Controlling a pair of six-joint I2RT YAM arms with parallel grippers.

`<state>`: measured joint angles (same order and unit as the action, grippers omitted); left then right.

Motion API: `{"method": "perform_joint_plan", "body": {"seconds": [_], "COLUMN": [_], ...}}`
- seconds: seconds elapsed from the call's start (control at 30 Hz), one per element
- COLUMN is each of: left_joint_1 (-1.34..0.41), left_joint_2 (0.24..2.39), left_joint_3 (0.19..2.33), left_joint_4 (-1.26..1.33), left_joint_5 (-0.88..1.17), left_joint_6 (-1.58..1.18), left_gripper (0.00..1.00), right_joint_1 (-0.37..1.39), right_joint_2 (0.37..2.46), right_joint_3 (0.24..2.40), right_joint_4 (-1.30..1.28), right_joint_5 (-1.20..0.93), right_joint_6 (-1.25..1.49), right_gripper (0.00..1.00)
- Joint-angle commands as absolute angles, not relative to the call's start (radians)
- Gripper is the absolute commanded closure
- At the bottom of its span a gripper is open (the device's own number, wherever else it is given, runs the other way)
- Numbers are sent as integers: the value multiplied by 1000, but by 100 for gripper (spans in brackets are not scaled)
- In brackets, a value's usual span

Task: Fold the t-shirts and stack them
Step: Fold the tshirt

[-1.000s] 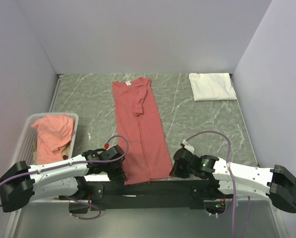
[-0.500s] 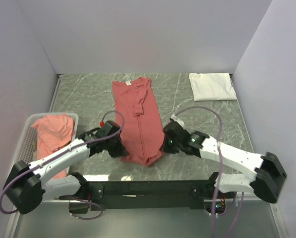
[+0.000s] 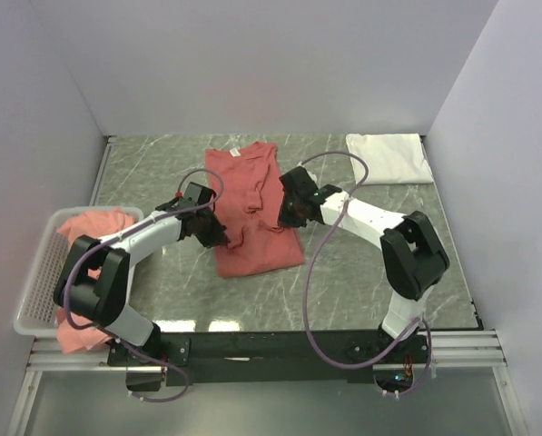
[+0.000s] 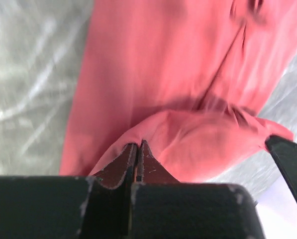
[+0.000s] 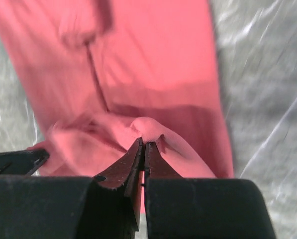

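- You have one salmon t-shirt (image 3: 252, 204) lying lengthwise at mid-table, its collar and small white neck label toward the far wall.
- Its near part is doubled back over the body. The bunched hem sits raised across the middle, and the fold line forms the nearest edge.
- Your left gripper (image 4: 137, 147) is at the shirt's left edge. Its fingers are pressed together on a ridge of the salmon cloth, which drapes away from the tips.
- Your right gripper (image 5: 142, 145) is at the shirt's right edge, its fingers likewise pinched tight on a fold of the same cloth.
- A white t-shirt (image 3: 389, 157) lies folded flat at the far right corner, well apart from the salmon one.
- More salmon t-shirts (image 3: 93, 234) are heaped in the white mesh basket (image 3: 34, 286) at the left, one of them spilling over its near rim.
- All of this rests on a grey marbled table (image 3: 152, 173).
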<state>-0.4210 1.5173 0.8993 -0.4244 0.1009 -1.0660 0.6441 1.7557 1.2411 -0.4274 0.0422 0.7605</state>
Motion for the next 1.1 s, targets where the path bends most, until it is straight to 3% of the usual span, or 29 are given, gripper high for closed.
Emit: {"method": "perform_joint_plan", "body": {"seconds": [0.0, 0.37, 1.07], "left_joint_1": [-388, -307, -245], "left_joint_2": [1554, 1643, 1683], "left_joint_3": [971, 1049, 1080], "left_joint_4": [-336, -304, -288], "left_joint_5": [104, 127, 176], "left_joint_6": [-1057, -1071, -1040], "left_gripper": [99, 99, 99], "right_joint_1": [601, 526, 488], "right_joint_2": [1805, 1928, 1934], "right_joint_3": [1334, 1474, 1479], "right_joint_4": [-402, -406, -368], "right_joint_5": [32, -17, -41], "right_joint_6": [726, 700, 687], "right_gripper": [100, 100, 100]}}
